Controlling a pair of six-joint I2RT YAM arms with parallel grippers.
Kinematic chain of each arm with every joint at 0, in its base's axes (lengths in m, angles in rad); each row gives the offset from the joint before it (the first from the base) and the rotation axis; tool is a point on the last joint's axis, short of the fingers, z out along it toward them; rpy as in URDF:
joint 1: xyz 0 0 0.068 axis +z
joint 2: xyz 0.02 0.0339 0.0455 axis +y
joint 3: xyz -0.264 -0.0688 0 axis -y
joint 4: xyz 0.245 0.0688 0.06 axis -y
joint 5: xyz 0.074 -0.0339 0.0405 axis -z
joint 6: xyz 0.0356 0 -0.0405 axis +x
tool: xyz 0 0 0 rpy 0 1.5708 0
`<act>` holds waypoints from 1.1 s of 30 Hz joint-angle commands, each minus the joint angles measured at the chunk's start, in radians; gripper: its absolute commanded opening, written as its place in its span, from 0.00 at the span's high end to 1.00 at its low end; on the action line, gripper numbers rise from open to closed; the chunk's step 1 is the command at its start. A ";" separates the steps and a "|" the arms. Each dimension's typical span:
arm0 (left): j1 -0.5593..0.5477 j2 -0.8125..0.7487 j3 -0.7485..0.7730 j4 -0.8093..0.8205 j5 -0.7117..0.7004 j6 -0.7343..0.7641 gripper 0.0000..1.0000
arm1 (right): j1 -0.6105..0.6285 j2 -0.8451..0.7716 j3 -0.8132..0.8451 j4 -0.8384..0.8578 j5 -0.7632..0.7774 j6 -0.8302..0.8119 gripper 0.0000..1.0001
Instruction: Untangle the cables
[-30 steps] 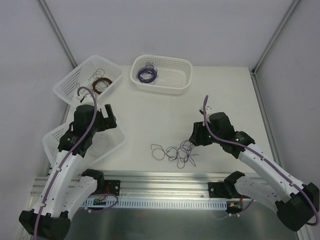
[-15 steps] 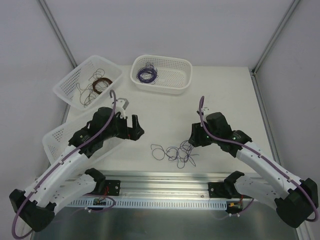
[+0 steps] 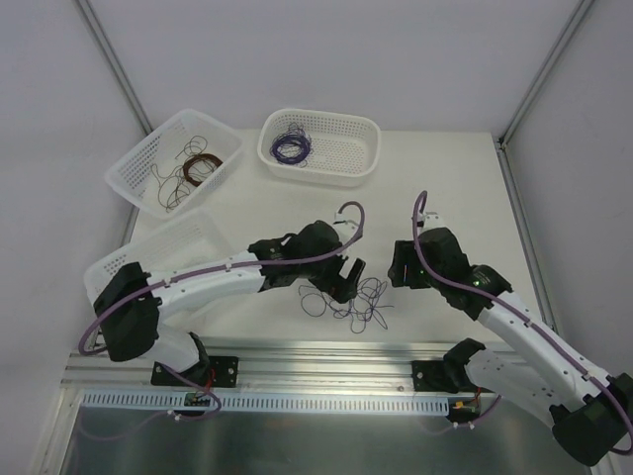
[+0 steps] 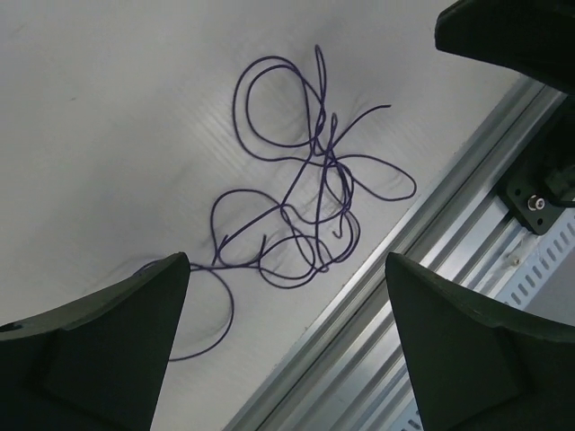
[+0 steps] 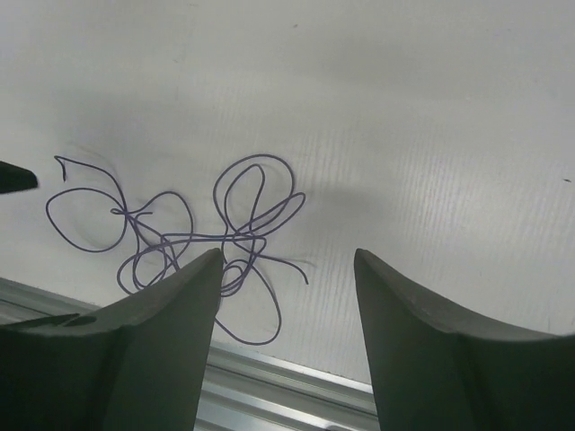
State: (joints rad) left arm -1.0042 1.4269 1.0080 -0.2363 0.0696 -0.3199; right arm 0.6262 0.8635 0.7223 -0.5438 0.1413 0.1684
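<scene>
At the back left of the desk (image 3: 445,188), two white baskets (image 3: 138,168) hold a brown wire coil (image 3: 198,166) and a purple bundle (image 3: 290,148). I judge they are there to take strands once freed. My left pincer (image 4: 283,269) reaches across and hovers over the cables (image 3: 356,300), a loose purple scribble lying flat near the front rail. Its jaws are spread wide, holding and touching nothing. My right pincer (image 5: 287,260) hangs just right of the tangle with its jaws parted and also empty. With one on each side, I can pull the loops apart.
</scene>
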 commanded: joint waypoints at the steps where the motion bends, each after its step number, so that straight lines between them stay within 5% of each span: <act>1: -0.046 0.091 0.083 0.063 0.004 0.030 0.09 | 0.004 -0.044 -0.006 -0.050 0.101 0.054 0.35; 10: -0.083 0.240 0.135 0.074 0.021 0.005 0.49 | 0.003 -0.123 -0.037 -0.090 0.167 0.086 0.12; 14: -0.085 0.230 0.144 0.072 0.016 0.005 0.84 | 0.003 -0.138 -0.049 -0.073 0.162 0.086 0.06; 17: -0.083 0.184 0.152 0.072 -0.007 0.016 0.97 | 0.004 -0.146 -0.060 -0.055 0.149 0.085 0.02; 33: -0.054 -0.088 0.394 -0.092 -0.065 0.105 1.00 | 0.003 -0.202 -0.080 0.013 0.073 0.051 0.00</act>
State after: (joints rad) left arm -1.0714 1.3869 1.3087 -0.2649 0.0376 -0.2501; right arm 0.6262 0.6971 0.6483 -0.5720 0.2375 0.2386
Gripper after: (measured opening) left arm 0.010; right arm 0.993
